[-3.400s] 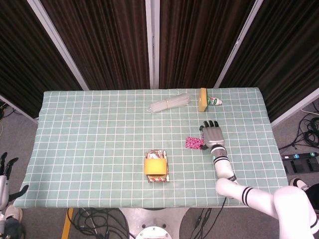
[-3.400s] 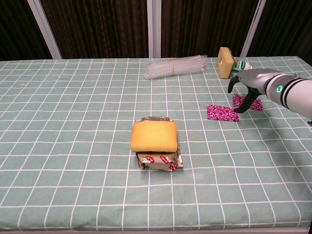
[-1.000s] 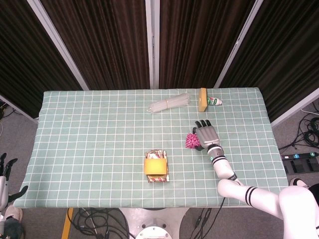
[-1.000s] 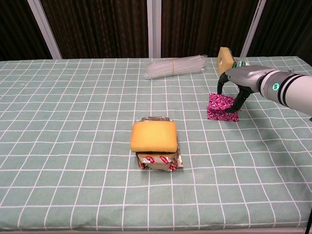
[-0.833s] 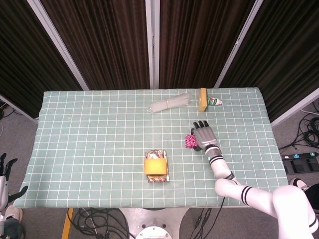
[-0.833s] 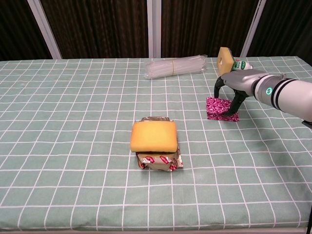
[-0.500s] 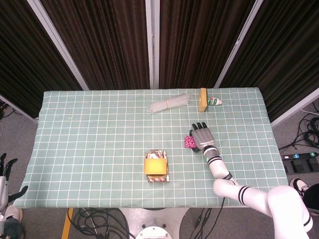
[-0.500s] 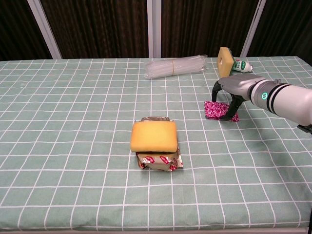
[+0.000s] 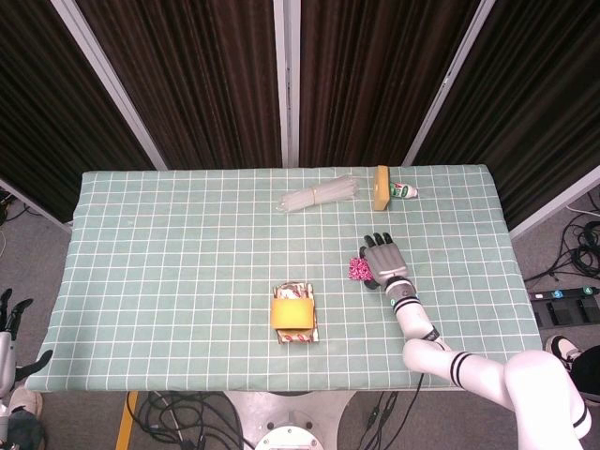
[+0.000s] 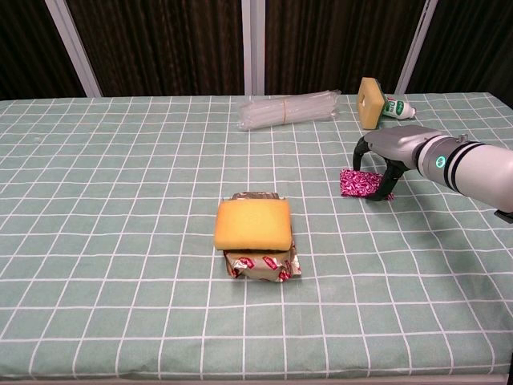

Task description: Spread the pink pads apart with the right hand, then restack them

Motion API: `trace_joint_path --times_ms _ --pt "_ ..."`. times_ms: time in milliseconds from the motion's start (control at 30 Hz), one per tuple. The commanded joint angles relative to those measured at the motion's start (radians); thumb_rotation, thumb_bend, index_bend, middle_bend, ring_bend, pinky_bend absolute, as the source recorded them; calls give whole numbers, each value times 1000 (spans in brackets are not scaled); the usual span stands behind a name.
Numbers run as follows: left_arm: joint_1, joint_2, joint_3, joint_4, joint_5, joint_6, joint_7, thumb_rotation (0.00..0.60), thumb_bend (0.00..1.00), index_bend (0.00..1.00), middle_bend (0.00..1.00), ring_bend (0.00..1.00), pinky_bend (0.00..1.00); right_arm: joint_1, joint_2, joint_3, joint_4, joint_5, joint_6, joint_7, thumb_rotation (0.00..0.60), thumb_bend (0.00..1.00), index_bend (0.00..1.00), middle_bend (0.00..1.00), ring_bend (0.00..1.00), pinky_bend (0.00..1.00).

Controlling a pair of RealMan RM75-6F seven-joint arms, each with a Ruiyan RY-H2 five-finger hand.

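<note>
Covering table, green checked cloth (image 10: 120, 241); dark curtains (image 9: 187, 75) behind.

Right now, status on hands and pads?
Right hand arched over pink pads, fingers touching the pile. Pads together in one pile. Left hand off-table, open. Nothing blocking.

Table (image 9: 187, 244) in front of me is wearing a green white-grid cloth. Lying on it: clear plastic bundle (image 9: 319, 195) toward the far edge, yellow sponge block (image 9: 381, 187) standing on edge just beside it, small bottle (image 9: 405, 190) lying on its side touching that block. Near the middle, a yellow sponge (image 10: 252, 224) is sitting on a foil packet (image 10: 261, 261). Pink pads (image 10: 360, 183) are lying stacked on the cloth right of centre, under my right hand (image 10: 383, 155).
</note>
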Motion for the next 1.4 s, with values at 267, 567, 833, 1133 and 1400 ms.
trace_joint_path --times_ms 267,567,833,1133,1400 --pt "-2 2 0 -3 2 -1 2 600 204 219 88 92 127 -5 10 -3 -12 -1 7 2 523 157 244 77 0 0" --pt "-5 1 -1 -4 8 1 4 600 204 219 88 92 127 -110 158 20 -204 -105 198 109 524 158 182 75 0 0" --pt "-21 0 -3 -9 17 -13 15 600 204 219 88 92 127 -330 403 -36 -478 -305 453 292 528 158 101 16 0 0" --pt "-38 1 -9 -34 21 -18 52 600 205 219 88 92 127 -537 559 -158 -662 -601 700 426 523 157 96 12 0 0" --pt "-44 4 -12 -56 18 -16 74 600 204 219 88 92 127 -632 585 -213 -693 -750 790 464 521 156 96 14 0 0"
